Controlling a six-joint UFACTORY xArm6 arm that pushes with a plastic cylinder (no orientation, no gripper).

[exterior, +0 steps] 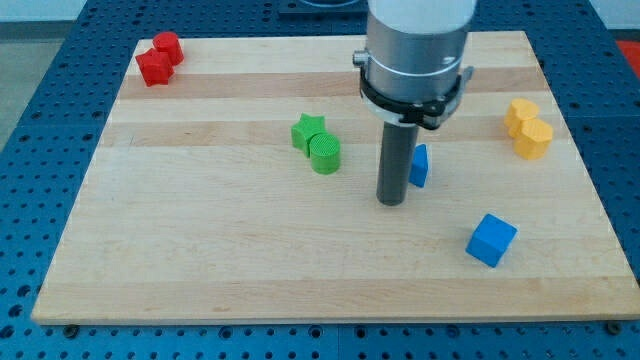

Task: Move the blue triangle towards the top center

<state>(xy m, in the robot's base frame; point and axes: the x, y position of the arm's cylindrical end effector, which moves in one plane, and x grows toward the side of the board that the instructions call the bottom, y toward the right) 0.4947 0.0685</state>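
Note:
The blue triangle (420, 166) lies right of the board's middle, partly hidden behind my rod. My tip (390, 202) rests on the board just to the left of and slightly below the triangle, touching or nearly touching its left side. The arm's grey body hangs over the board's top centre.
A blue cube (491, 240) sits at lower right. A green star (308, 130) and a green cylinder (324, 154) stand together left of my tip. Two red blocks (158, 58) are at top left, two yellow blocks (527, 128) at right. The wooden board (200, 240) ends near all sides.

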